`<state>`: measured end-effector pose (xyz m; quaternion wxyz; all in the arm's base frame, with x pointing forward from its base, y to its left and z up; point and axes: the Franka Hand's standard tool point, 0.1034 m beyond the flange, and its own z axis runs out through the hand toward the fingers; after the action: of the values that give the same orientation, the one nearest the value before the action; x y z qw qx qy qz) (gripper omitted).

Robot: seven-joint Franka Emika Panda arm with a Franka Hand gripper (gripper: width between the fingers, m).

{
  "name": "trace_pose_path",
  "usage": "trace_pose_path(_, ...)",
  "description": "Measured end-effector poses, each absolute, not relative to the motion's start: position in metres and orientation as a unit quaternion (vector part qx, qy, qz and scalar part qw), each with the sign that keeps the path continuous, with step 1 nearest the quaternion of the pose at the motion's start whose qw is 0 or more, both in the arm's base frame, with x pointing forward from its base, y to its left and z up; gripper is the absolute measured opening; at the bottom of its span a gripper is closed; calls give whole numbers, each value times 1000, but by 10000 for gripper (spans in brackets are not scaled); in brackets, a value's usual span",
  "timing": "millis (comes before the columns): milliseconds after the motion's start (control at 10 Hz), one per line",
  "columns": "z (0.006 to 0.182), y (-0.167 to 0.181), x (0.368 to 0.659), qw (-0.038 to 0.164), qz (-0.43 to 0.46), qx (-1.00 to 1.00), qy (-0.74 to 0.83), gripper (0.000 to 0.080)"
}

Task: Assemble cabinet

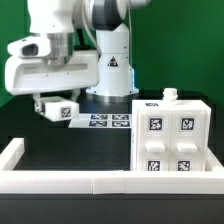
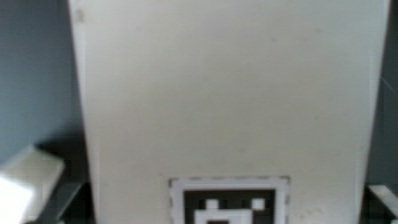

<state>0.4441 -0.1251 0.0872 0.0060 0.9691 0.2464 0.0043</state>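
The cabinet (image 1: 170, 140), a large white box with several square tags on its front, stands at the exterior view's right with a small white knob (image 1: 170, 95) on top. My gripper (image 1: 55, 100) hangs at the exterior view's left, above the black table and well apart from the cabinet. It is shut on a white box (image 1: 58, 109) bearing tags. In the wrist view this box (image 2: 222, 90) fills the picture, one tag (image 2: 228, 205) near the jaws, with a pale finger (image 2: 48, 200) at its side.
The marker board (image 1: 105, 120) lies flat on the table behind the held box, by the arm's base (image 1: 110, 80). A low white rail (image 1: 70, 180) runs along the front and up the exterior view's left edge. A green backdrop stands behind.
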Motion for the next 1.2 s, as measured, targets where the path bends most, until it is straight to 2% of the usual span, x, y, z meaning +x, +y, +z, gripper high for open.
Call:
trace_pose_path(200, 122, -80, 469, -2, 3, 977, 215, 558)
trace_pose_path(400, 147, -47, 498, -6, -4, 984, 179, 558)
trace_pose_path(600, 168, -18, 543, -7, -12, 989, 149, 560)
trace_pose_path(700, 171, -15, 554, -7, -12, 989, 148, 560)
trace_pose_path(1200, 168, -11, 552, -7, -14, 989, 144, 560)
